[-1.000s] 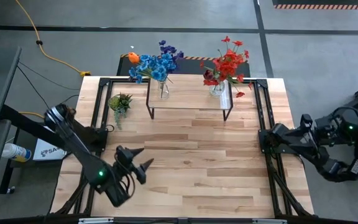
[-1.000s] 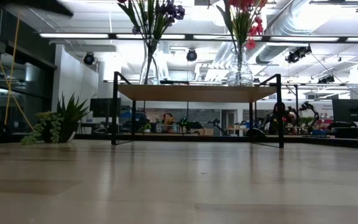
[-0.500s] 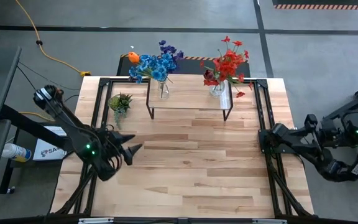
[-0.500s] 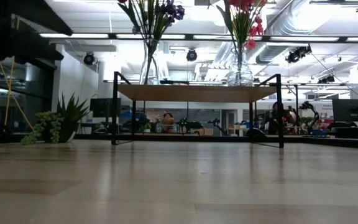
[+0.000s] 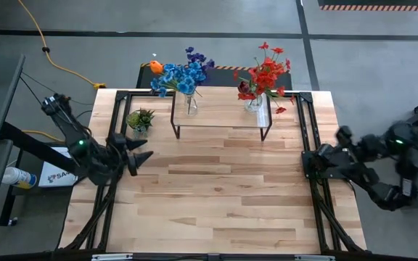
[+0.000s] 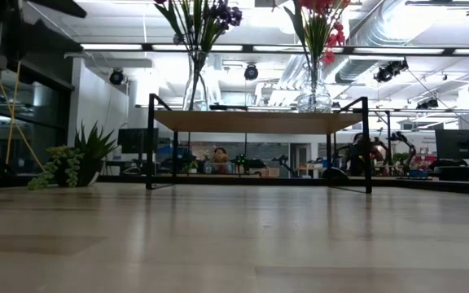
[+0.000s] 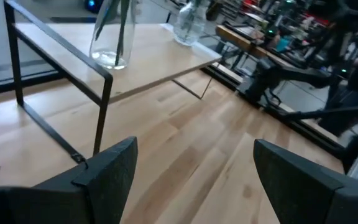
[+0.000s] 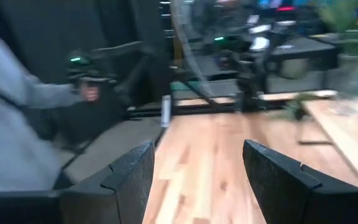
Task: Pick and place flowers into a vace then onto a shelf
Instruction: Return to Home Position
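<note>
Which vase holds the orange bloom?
The left vase on the shelf: its blue flowers include the orange bloom. The right vase holds only red flowers.

Two vases [image 5: 191,106] [image 5: 253,104], one shelf [image 5: 222,110], one plant [image 5: 140,118]

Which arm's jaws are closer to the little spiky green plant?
Left. The left arm holds its jaws close by the spiky plant; the right arm is across the table at its right edge.

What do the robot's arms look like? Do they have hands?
Both arms are black and jointed. The left arm has a small green light. No hands: the left gripper and right gripper each have two dark, pointed fingers.
</note>
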